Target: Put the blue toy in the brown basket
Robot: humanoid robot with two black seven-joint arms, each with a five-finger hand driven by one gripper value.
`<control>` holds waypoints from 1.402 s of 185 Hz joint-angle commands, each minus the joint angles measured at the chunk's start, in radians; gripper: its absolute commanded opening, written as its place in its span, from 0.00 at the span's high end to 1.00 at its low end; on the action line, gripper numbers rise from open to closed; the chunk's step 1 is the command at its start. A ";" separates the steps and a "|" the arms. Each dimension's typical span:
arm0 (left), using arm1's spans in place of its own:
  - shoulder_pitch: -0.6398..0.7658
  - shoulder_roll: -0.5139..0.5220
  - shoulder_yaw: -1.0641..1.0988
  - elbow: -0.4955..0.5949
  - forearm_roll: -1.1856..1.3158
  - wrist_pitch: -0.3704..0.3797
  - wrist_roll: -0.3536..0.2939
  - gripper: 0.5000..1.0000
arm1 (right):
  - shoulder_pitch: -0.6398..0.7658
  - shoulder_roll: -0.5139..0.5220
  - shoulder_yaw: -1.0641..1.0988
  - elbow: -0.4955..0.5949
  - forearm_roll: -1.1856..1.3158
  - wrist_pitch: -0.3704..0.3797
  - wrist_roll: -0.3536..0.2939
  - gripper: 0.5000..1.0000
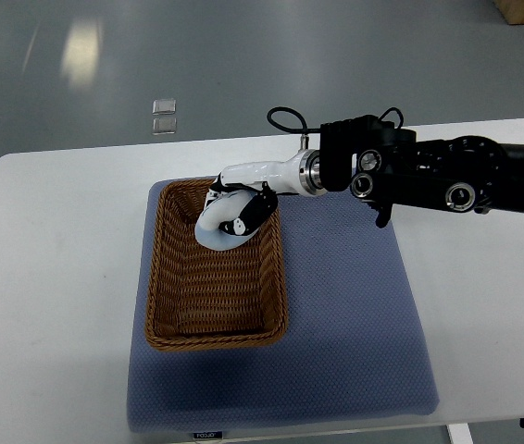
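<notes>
1. Currently our right hand [240, 211] reaches in from the right and hangs over the far right corner of the brown wicker basket [177, 277], its fingers curled around a pale blue toy [214, 229].
2. We see the toy partly covered by the fingers; most of it shows below and left of the palm, inside the basket's rim but seemingly not yet resting on the woven floor.
3. We judge this to be the release step: the toy is above the right place, so what remains is letting go.
4. To do it well, we should lower a little so the toy drops only a short way, keeping clear of the far and right walls.
5. We should then open the fingers fully before lifting, so nothing snags and drags the toy out.
6. Beneath the basket lies a blue mat [355, 324] on the white table [49, 277]; our left arm is out of view.
</notes>
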 commanded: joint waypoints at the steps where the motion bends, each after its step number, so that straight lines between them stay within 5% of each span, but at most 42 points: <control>1: 0.000 0.000 0.000 0.000 0.000 0.000 0.000 0.00 | -0.008 0.078 -0.015 -0.063 -0.001 -0.016 0.004 1.00; 78: 0.000 0.000 -0.002 0.001 0.000 0.000 0.000 0.00 | -0.102 0.178 -0.031 -0.185 -0.021 -0.043 0.018 0.99; 94: 0.000 0.000 -0.002 0.001 0.000 0.000 0.000 0.00 | -0.116 0.178 -0.030 -0.198 -0.021 -0.043 0.021 0.81; 108: 0.000 0.000 -0.002 0.001 0.000 0.000 0.000 0.00 | -0.120 0.178 -0.030 -0.205 -0.020 -0.043 0.024 0.50; 145: 0.000 0.000 -0.002 0.001 -0.002 0.000 0.000 0.00 | -0.119 0.178 -0.019 -0.208 -0.017 -0.041 0.024 0.20; 259: 0.000 0.000 -0.002 0.003 -0.002 0.000 0.000 0.00 | -0.081 0.078 0.199 -0.204 0.005 -0.003 0.024 0.18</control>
